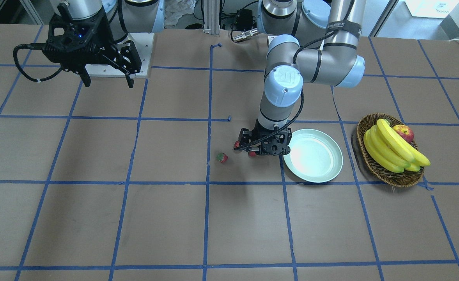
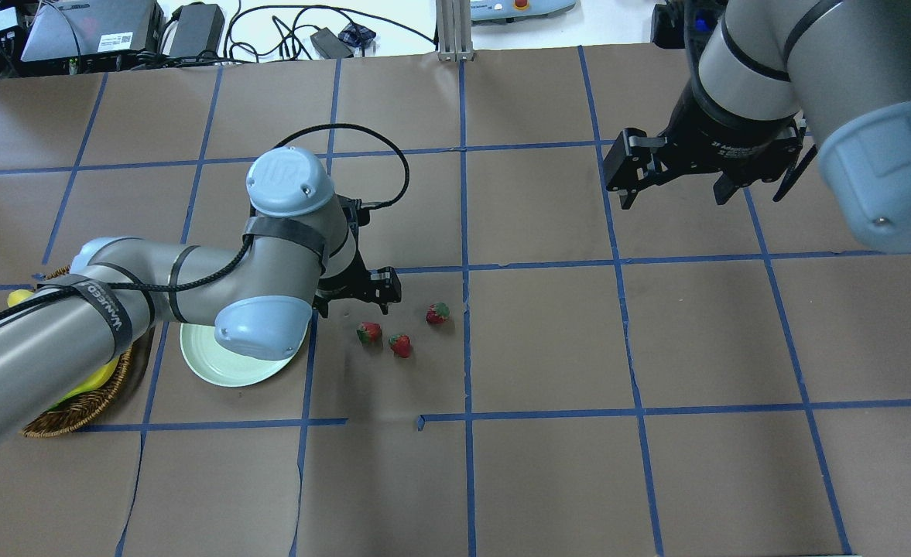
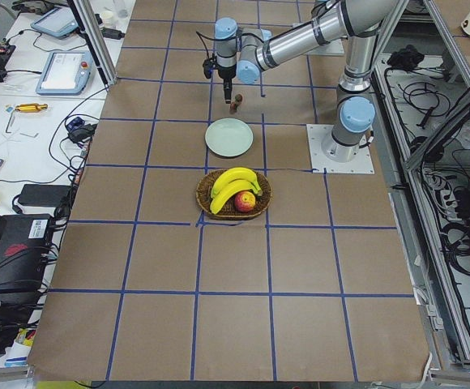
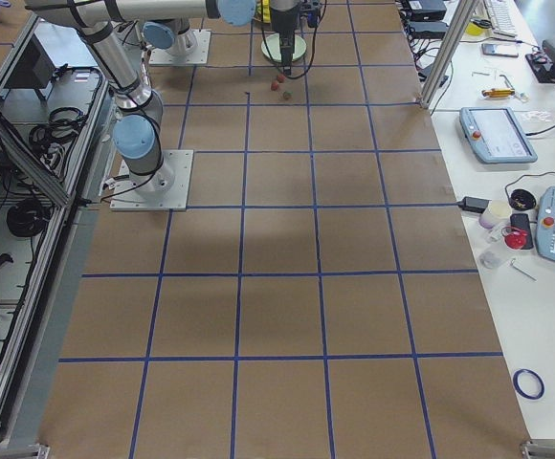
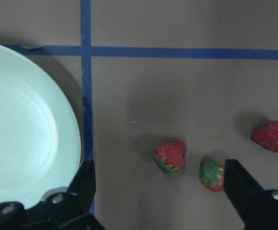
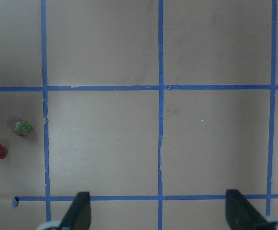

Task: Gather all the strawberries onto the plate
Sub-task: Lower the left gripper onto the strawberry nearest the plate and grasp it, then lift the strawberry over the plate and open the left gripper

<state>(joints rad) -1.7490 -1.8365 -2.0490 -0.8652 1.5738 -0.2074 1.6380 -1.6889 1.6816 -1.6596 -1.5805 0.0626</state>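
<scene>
Three small red strawberries lie on the brown table: one [image 2: 369, 333], a second [image 2: 400, 345] and a third [image 2: 437, 312]. The left wrist view shows them too: [image 5: 170, 155], [image 5: 213, 176], [image 5: 272, 135]. The pale mint plate [image 1: 315, 171] sits beside them and holds nothing; it also shows in the left wrist view [image 5: 19, 143]. My left gripper [image 2: 354, 302] is open and empty, hovering between the plate and the strawberries, its fingers [image 5: 84, 179] spread around the nearest two. My right gripper [image 2: 672, 197] is open and empty, raised far from them.
A brown wicker basket [image 1: 404, 182] with yellow bananas [image 1: 389, 150] and a red-yellow apple [image 1: 404, 132] stands just beyond the plate, on my left side. Blue tape lines grid the table. The right wrist view shows two strawberries [image 6: 23, 128] at its left edge.
</scene>
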